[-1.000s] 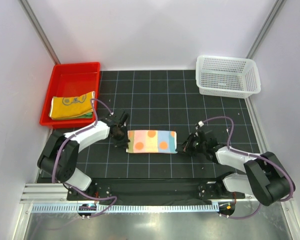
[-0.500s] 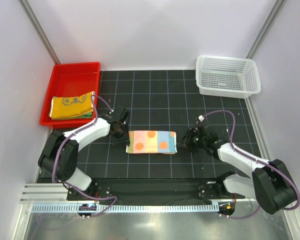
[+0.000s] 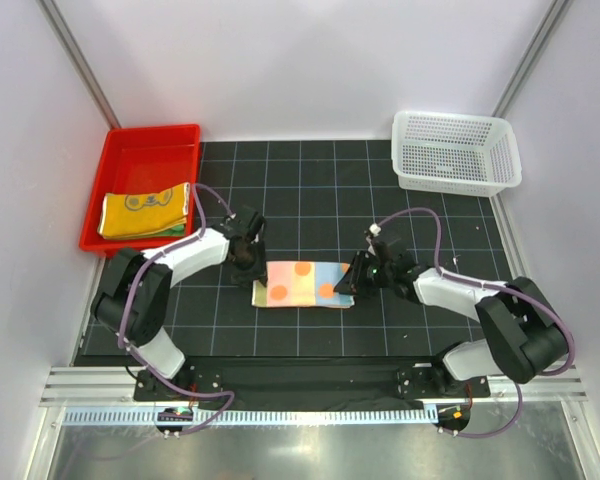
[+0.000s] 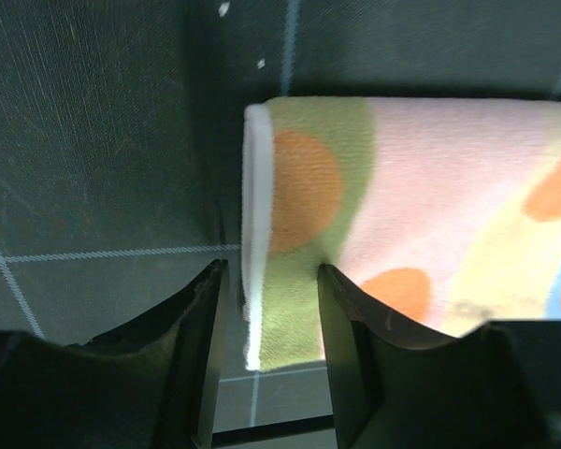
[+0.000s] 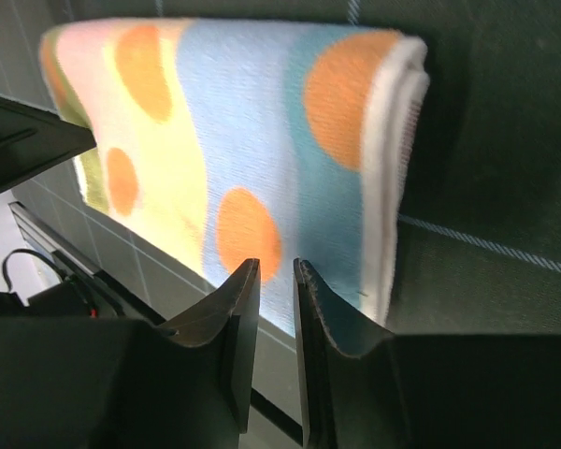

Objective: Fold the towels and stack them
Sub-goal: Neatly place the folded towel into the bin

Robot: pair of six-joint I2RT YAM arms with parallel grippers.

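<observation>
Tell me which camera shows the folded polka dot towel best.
The top external view: it shows the polka dot towel nearly whole, a folded rectangle. The left wrist view catches only its left end, close up; the right wrist view shows it at a slant, with its layered right edge clearest.

The tabletop (image 3: 310, 190) is covered by a black mat ruled with a thin pale grid. Three things lie directly on it. A red plastic tray (image 3: 150, 140) sits in the 10 o'clock corner. A white mesh basket (image 3: 455, 120) sits in the 2 o'clock corner, well apart from the tray. Just toward 6 o'clock from the middle, a folded polka-dot towel (image 3: 302, 284) lies flat, its long side running from 9 to 3 o'clock. It shows pink, yellow, blue and green patches with orange dots and a white edge.
</observation>
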